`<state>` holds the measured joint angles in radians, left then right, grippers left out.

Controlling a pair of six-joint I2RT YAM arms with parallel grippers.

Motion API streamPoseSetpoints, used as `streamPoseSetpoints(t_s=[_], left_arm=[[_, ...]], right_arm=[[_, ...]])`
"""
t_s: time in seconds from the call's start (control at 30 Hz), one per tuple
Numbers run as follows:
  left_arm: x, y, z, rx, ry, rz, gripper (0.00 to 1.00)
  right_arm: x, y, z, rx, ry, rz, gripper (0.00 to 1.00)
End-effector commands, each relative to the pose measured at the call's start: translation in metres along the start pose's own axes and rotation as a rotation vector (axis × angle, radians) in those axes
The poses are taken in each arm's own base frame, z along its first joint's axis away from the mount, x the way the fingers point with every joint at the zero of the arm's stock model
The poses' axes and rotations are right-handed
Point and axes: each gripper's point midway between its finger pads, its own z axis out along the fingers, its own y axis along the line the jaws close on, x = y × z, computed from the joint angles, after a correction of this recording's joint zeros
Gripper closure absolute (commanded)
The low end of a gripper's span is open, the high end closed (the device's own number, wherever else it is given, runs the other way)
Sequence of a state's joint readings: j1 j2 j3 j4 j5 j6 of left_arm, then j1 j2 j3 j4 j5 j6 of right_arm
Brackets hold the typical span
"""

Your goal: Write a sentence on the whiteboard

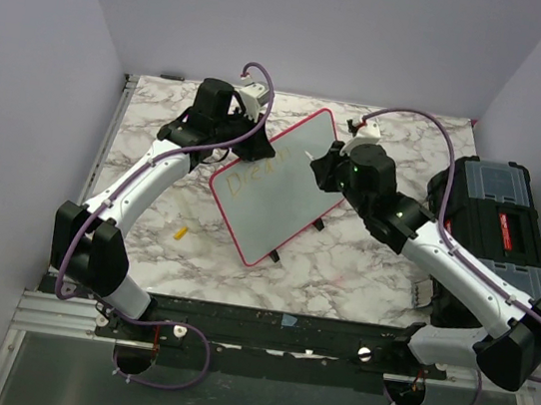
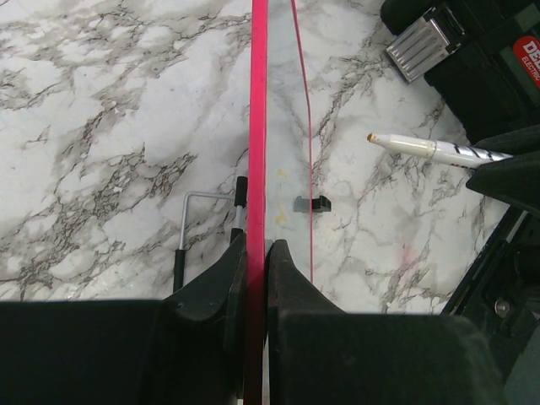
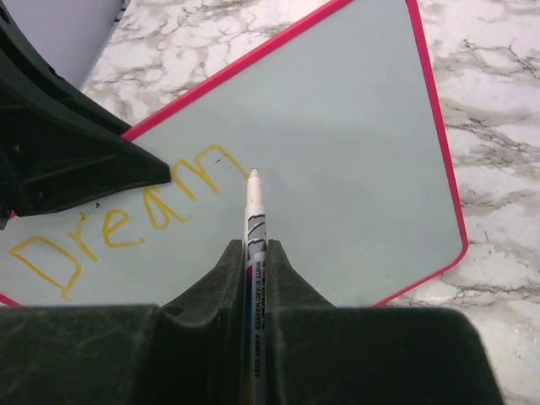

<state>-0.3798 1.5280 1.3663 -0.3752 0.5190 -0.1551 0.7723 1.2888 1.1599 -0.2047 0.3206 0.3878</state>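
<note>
The whiteboard (image 1: 277, 188) with its red-pink rim stands tilted on the marble table. My left gripper (image 1: 251, 139) is shut on its top left rim (image 2: 256, 126), seen edge-on in the left wrist view. My right gripper (image 1: 327, 170) is shut on a white board marker (image 3: 254, 224). The marker's tip is in the air off the board face (image 3: 354, 152), near the end of the yellow lettering "Dream" (image 3: 118, 224). The marker also shows in the left wrist view (image 2: 430, 149). The rest of the board face is blank.
A black toolbox (image 1: 496, 229) stands at the right edge of the table. A small yellow marker cap (image 1: 180, 233) lies on the marble left of the board. The board's wire stand (image 2: 190, 224) and a black clip (image 2: 312, 203) show below the rim.
</note>
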Motion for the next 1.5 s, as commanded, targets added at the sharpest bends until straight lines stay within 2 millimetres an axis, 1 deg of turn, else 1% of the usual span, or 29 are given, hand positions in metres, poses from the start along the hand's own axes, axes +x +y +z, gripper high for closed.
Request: streamPoseSetpoints(t_s=[0.0, 0.03, 0.37, 0.57, 0.8, 0.93, 1.23, 1.4, 1.47], left_arm=[[0.061, 0.042, 0.012, -0.135, 0.180, 0.062, 1.00], [0.061, 0.043, 0.011, -0.130, 0.183, 0.084, 1.00], [0.060, 0.040, 0.009, -0.126, 0.175, 0.087, 1.00], [0.059, 0.038, 0.009, -0.115, 0.171, 0.087, 1.00], [0.058, 0.037, 0.008, -0.109, 0.166, 0.089, 1.00], [0.058, 0.036, 0.008, -0.106, 0.165, 0.089, 1.00], [0.057, 0.035, 0.008, -0.102, 0.164, 0.091, 1.00], [0.057, 0.035, 0.008, -0.102, 0.162, 0.092, 1.00], [0.056, 0.035, 0.008, -0.101, 0.161, 0.093, 1.00]], right_arm=[[-0.010, 0.013, 0.003, -0.119, -0.017, 0.001, 0.99], [-0.011, 0.013, 0.004, -0.126, -0.017, 0.001, 0.99], [-0.017, 0.014, 0.021, -0.147, -0.013, 0.008, 0.99], [-0.023, 0.008, 0.033, -0.128, -0.019, 0.014, 0.99], [-0.028, -0.001, 0.041, -0.098, -0.027, 0.022, 0.99], [-0.027, -0.004, 0.047, -0.087, -0.024, 0.031, 0.99], [-0.025, -0.001, 0.059, -0.094, -0.014, 0.036, 0.99], [-0.021, 0.002, 0.062, -0.114, 0.000, 0.033, 0.99], [-0.017, 0.004, 0.062, -0.123, 0.017, 0.021, 0.99]])
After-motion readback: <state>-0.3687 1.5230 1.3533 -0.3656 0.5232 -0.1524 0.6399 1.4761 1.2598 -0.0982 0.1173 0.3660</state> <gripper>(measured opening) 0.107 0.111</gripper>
